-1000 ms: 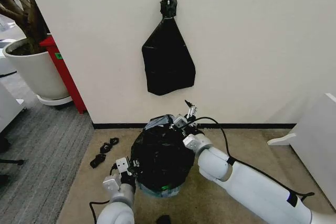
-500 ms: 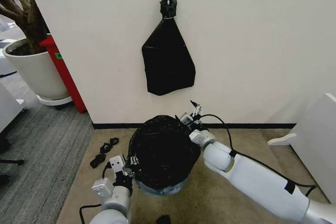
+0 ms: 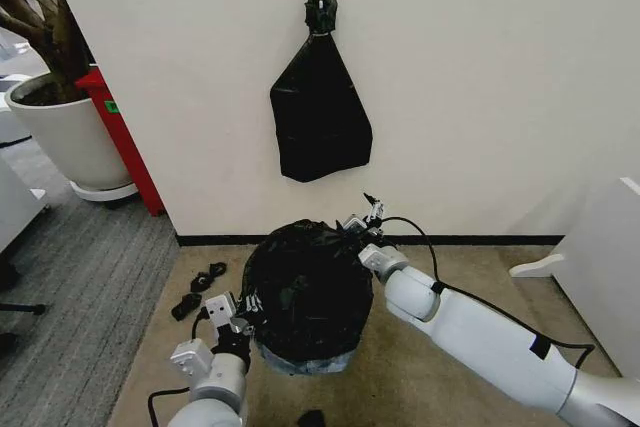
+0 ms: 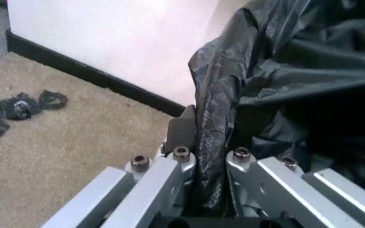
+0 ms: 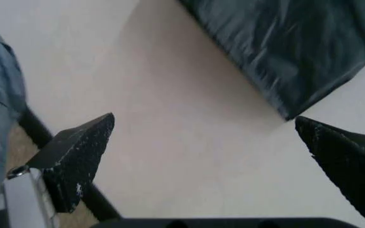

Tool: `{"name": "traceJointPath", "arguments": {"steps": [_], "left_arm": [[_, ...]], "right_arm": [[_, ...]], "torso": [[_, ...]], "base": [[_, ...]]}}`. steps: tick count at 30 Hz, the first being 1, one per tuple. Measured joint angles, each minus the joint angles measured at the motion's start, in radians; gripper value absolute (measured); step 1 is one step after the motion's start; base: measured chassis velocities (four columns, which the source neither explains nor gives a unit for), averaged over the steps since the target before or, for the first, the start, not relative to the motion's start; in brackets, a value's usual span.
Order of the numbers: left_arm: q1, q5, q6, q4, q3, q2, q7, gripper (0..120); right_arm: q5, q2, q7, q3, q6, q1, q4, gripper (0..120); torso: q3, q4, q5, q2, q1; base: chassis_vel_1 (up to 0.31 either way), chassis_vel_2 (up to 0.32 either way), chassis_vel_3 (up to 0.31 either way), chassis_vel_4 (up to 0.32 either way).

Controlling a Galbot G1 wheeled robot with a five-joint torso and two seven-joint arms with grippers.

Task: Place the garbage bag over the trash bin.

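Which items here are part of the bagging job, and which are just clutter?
In the job:
- garbage bag, draped over the bin
- trash bin, base showing
- left gripper, shut on the bag's edge
- right gripper, open

Lying about:
- black bag bundle hung on the wall
- dark scraps on the carpet
- plant pot

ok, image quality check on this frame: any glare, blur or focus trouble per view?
Head view: even light, sharp; soft sheen on the garbage bag, faint shadow under the bag bundle on the wall. Left wrist view: left gripper pinching the bag, close metal slightly soft, carpet clear. Right wrist view: right gripper open, its fingertips and the hanging bundle blurred.
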Motion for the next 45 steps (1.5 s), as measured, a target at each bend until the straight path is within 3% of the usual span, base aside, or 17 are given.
{"name": "traceJointPath", "arguments": {"steps": [8, 16, 19, 20, 25, 34, 45], "left_arm": [[-0.021, -0.002, -0.007, 0.045, 0.0, -0.001, -0.002, 1], [-0.084, -0.011, -0.035, 0.16, -0.001, -0.008, -0.009, 1], [-0.159, -0.055, -0.078, 0.22, -0.013, -0.032, -0.021, 1], [-0.159, -0.055, -0.078, 0.22, -0.013, -0.032, -0.021, 1], [-0.247, -0.208, -0.096, 0.255, -0.024, -0.077, -0.059, 1], [-0.261, -0.241, -0.1, 0.264, -0.045, -0.094, -0.079, 1], [-0.27, -0.264, -0.1, 0.253, -0.076, -0.098, -0.087, 1]], "right_arm": [[0.008, -0.003, 0.001, 0.017, -0.01, 0.004, 0.042, 100], [0.038, 0.009, 0.01, 0.092, -0.053, 0.018, 0.202, 100], [0.116, 0.043, 0.052, 0.151, -0.123, -0.037, 0.369, 100], [0.116, 0.043, 0.052, 0.151, -0.123, -0.037, 0.369, 100], [0.448, 0.076, 0.236, 0.222, -0.252, -0.196, 0.582, 100], [0.761, 0.079, 0.374, 0.388, -0.339, -0.433, 0.685, 100], [0.749, 0.099, 0.361, 0.413, -0.353, -0.587, 0.733, 100]], "torso": [[0.0, 0.0, -0.0001, 0.0, 0.0], [0.0, 0.0001, -0.0001, 0.0, 0.0], [0.0, 0.0, -0.0001, 0.0, 0.0], [0.0, 0.0, -0.0001, 0.0, 0.0], [0.0, 0.0, 0.0001, 0.0, 0.0], [0.0, -0.0001, 0.0002, 0.0, 0.0], [0.0, 0.0, 0.0, 0.0, 0.0]], "base": [[0.0, 0.0, 0.0, 0.0], [0.0, 0.0, 0.0, 0.0], [0.0, 0.0, 0.0, 0.0], [0.0, 0.0, 0.0, 0.0], [0.0, 0.0, 0.0, 0.0], [0.0, 0.0, 0.0, 0.0], [0.0, 0.0, 0.0, 0.0]]}}
